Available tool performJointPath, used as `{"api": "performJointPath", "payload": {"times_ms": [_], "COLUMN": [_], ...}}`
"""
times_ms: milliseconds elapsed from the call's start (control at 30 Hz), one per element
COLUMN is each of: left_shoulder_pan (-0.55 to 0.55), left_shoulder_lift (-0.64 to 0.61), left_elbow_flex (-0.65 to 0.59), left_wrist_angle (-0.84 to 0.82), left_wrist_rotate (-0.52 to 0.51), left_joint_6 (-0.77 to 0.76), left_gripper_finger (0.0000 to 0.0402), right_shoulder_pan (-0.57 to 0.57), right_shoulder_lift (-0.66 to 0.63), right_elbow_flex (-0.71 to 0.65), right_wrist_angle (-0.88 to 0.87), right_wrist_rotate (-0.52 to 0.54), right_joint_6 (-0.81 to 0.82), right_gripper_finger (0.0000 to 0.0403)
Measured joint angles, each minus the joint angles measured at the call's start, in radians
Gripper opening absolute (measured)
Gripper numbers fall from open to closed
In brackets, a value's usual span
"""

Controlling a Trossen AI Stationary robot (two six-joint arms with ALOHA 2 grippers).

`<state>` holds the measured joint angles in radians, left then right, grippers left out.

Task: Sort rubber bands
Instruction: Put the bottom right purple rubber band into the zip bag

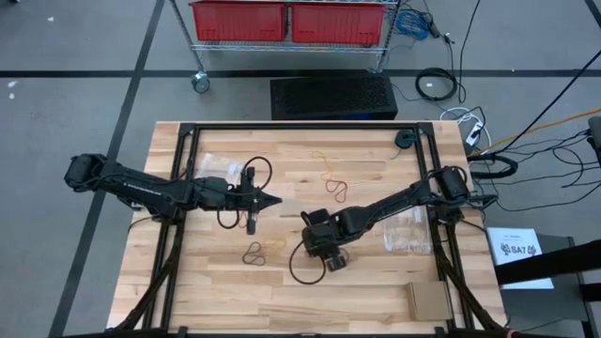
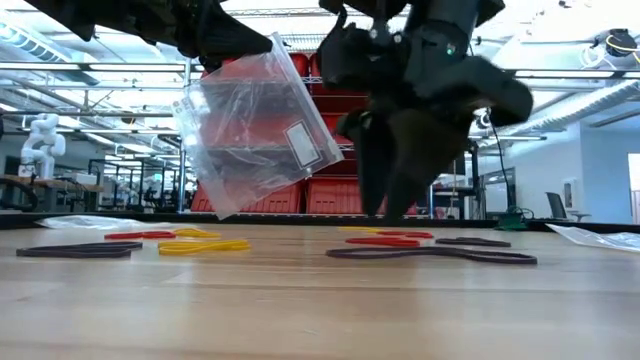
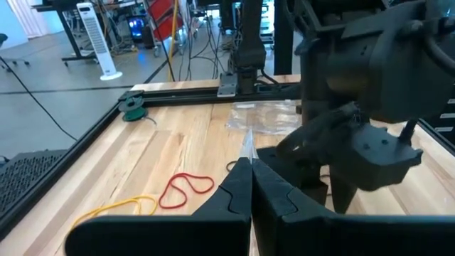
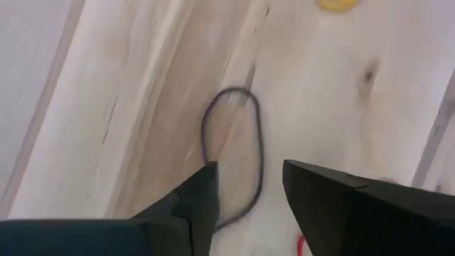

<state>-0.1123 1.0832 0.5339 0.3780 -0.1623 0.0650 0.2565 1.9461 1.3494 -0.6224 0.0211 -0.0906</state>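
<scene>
While the black rubber band [image 4: 234, 153] lies flat on the wooden table [image 1: 376, 300] just ahead of my right gripper [image 4: 249, 186], my fingers stand parted above it, one on each side of its near end, gripping nothing. More rubber bands lie scattered: a black one [image 1: 254, 253] and a yellow one [image 1: 275, 246] near the front of the table, a red one [image 1: 337, 188] and a yellow one [image 1: 323, 156] farther back.

My left gripper [image 1: 268, 200] is clamped on the edge of a clear plastic bag [image 2: 255, 130], which hangs open-side-down over the middle of the table.

I judge the risk is in the pinch. The loop is thin and limp, so if I come down too high my fingertips could close over it and catch nothing; too hard, and they scrape the wood and flick it aside. Closing beside the strand would also miss.

My right arm reaches in from the right edge, wrist bent steeply downward; my left stretches level from the left edge toward centre.
</scene>
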Motion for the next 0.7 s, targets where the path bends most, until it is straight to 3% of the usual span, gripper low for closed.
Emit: {"api": "performJointPath", "payload": {"times_ms": [200,367,500,700], "left_shoulder_pan": [0.0,0.0,0.0,0.0], "left_shoulder_lift": [0.0,0.0,0.0,0.0], "left_elbow_flex": [0.0,0.0,0.0,0.0], "left_wrist_angle": [-0.001,-0.001,0.0,0.003], "left_wrist_rotate": [0.0,0.0,0.0,0.0], "left_joint_6": [0.0,0.0,0.0,0.0], "left_gripper_finger": [0.0,0.0,0.0,0.0], "right_shoulder_pan": [0.0,0.003,0.013,0.02], "right_shoulder_lift": [-0.002,-0.003,-0.003,-0.01], "right_elbow_flex": [0.02,-0.025,-0.096,-0.122], "right_wrist_angle": [-0.233,-0.346,-0.32,-0.214], "right_wrist_rotate": [-0.006,-0.044,-0.105,-0.198], "right_joint_6": [0.0,0.022,0.035,0.08], "right_gripper_finger": [0.0139,0.0077,0.001,0.0006]}}
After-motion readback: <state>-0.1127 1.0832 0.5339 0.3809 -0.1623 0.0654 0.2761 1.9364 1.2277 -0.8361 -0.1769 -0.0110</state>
